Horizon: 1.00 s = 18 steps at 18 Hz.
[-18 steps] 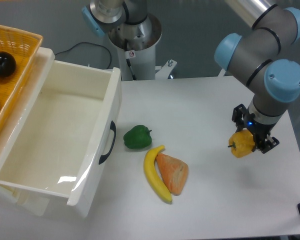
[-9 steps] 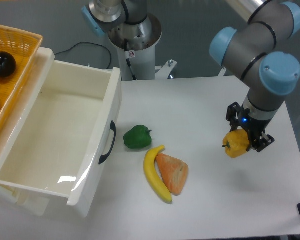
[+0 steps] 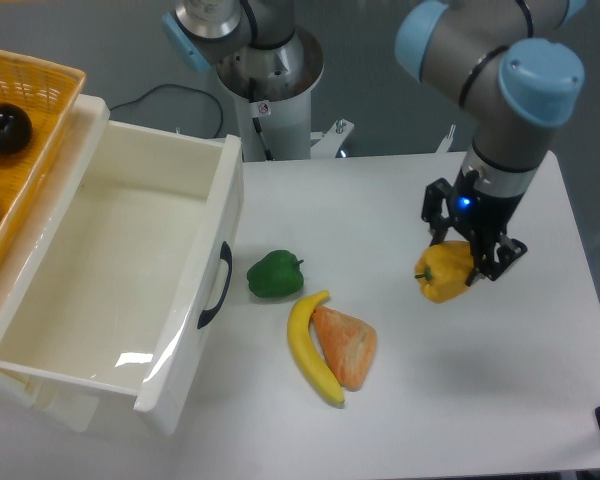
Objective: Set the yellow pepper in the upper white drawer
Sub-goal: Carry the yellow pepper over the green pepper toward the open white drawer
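The yellow pepper [image 3: 441, 274] hangs above the right part of the white table, its dark stem pointing left. My gripper [image 3: 467, 262] is shut on the pepper from above, black fingers on either side of it. The upper white drawer [image 3: 110, 270] stands pulled open at the left, its inside bare and its dark curved handle [image 3: 218, 286] facing right. The pepper is well to the right of the drawer, with the other food between them.
A green pepper [image 3: 274, 275], a banana [image 3: 310, 347] and an orange wedge-shaped piece [image 3: 346, 345] lie on the table between drawer and gripper. An orange wicker basket [image 3: 25, 110] with a black ball sits at the far left. The robot base [image 3: 265, 70] stands at the back.
The gripper has lifted the yellow pepper and carried it left and slightly up, away from the table's right edge. Nothing else has moved.
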Tool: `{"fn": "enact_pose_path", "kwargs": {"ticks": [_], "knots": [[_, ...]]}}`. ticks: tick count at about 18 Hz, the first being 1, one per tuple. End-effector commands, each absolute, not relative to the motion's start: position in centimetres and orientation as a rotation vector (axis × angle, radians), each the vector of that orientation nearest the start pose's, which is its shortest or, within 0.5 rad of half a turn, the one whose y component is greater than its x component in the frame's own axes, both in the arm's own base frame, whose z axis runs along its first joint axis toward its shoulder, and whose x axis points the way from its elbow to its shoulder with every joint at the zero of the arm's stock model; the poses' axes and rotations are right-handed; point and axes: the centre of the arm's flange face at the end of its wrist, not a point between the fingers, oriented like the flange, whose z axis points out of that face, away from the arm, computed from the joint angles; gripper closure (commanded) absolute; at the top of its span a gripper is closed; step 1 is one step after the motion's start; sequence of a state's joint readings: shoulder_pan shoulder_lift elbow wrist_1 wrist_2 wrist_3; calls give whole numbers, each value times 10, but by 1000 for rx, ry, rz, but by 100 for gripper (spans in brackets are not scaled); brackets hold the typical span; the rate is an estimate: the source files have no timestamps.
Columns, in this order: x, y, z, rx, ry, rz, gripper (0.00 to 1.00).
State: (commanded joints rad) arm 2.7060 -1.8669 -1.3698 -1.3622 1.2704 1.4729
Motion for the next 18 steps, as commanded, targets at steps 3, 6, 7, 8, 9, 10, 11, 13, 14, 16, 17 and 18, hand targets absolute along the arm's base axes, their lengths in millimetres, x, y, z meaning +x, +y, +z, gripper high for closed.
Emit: {"fn": "enact_pose_path", "kwargs": {"ticks": [3, 6, 7, 8, 9, 10, 11, 13, 14, 16, 17, 18], "knots": [[-473, 429, 463, -2727, 421, 10, 64], [-447, 445, 478, -2680, 354, -23, 64], [-440, 451, 479, -2674, 328, -38, 64], [-431, 458, 481, -2672, 308, -49, 64], [-423, 463, 485, -2671, 294, -52, 64], [-416, 467, 490, -2667, 280, -54, 64], [-409, 471, 493, -2660, 259, -68, 64], [-396, 477, 501, -2642, 194, -97, 64], [-391, 480, 501, -2639, 171, -112, 64], [-379, 486, 507, -2638, 139, -124, 64], [-372, 486, 509, -2639, 112, -133, 64], [-365, 489, 509, -2638, 84, -151, 64]]}}
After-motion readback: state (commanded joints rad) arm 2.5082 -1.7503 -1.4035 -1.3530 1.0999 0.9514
